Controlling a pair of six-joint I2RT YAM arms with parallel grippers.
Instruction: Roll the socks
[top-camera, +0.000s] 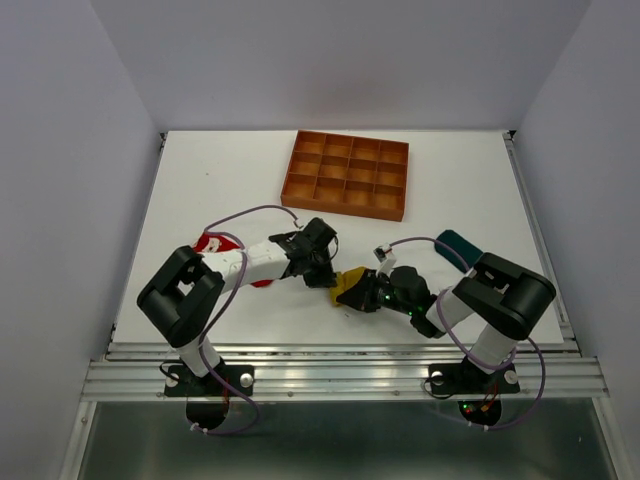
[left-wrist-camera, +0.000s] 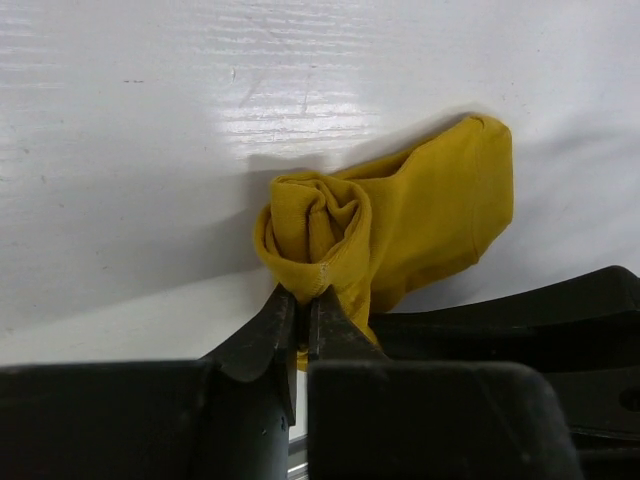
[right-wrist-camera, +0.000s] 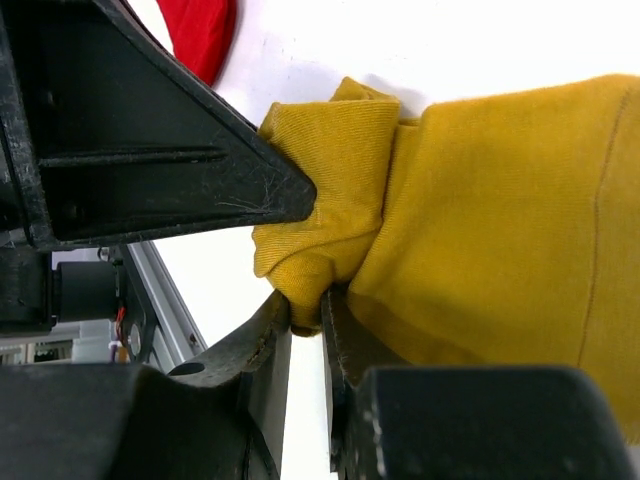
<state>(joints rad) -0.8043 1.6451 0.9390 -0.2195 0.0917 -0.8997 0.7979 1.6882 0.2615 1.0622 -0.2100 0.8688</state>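
A yellow sock (top-camera: 353, 286) lies partly rolled on the white table between my two arms. In the left wrist view its rolled end (left-wrist-camera: 312, 232) is a tight coil, and my left gripper (left-wrist-camera: 302, 300) is shut on the coil's lower edge. My right gripper (right-wrist-camera: 307, 308) is shut on a bunched fold of the same yellow sock (right-wrist-camera: 500, 220), with the left gripper's finger (right-wrist-camera: 150, 140) pressed close beside it. A red sock (top-camera: 212, 243) lies under the left arm, mostly hidden. A dark teal sock (top-camera: 457, 245) lies by the right arm's elbow.
An orange-brown gridded tray (top-camera: 347, 174) stands at the back middle of the table. The metal rail of the table's near edge (top-camera: 340, 375) runs in front of both grippers. Grey walls close in the left, right and back sides.
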